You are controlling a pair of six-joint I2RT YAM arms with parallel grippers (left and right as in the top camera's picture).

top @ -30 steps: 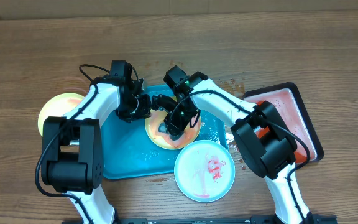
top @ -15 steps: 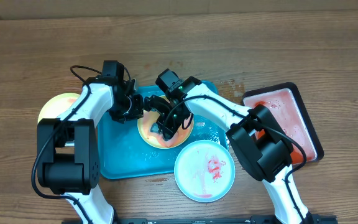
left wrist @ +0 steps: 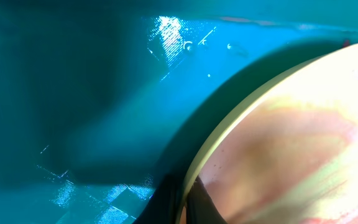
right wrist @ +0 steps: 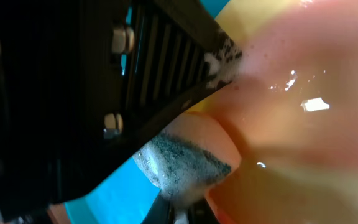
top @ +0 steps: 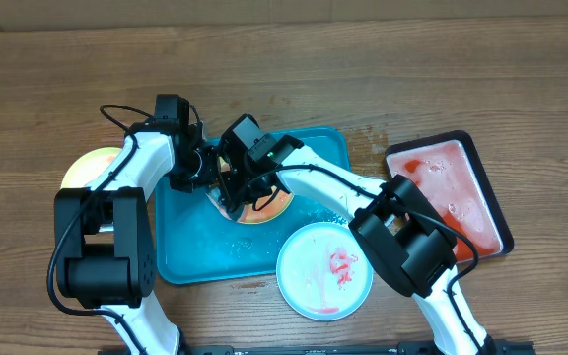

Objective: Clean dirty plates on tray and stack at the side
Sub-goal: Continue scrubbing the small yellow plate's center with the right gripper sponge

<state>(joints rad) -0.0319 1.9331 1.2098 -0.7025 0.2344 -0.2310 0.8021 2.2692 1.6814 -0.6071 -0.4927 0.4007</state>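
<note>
The left arm reaches from the table's near-left corner up and inward, its wrist bent toward the centre so that the left gripper (top: 202,176) sits over the turquoise tray's (top: 195,247) left half. The right arm stretches from the near-right corner far across the tray, and the right gripper (top: 237,192) comes down just beside the left one.

Both meet at a yellow-green plate (top: 269,202), which lies on the tray's upper middle. In the left wrist view the dark fingertips (left wrist: 165,205) are pressed together on the plate's rim, pinching it. In the right wrist view the right claw is closed on a foamy sponge (right wrist: 185,165), which presses against the plate's wet, pink-smeared face.

From above, the two grippers hide the plate's left half, and the sponge cannot be made out there. The wrist views are very close and partly blurred.

A pale blue-white plate (top: 323,268) with red smears overlaps the tray's near-right corner. A second yellow-green plate (top: 87,168) rests on the table left of the tray, partly under the left arm. A black tray (top: 430,142) of red liquid stands at the right.
</note>
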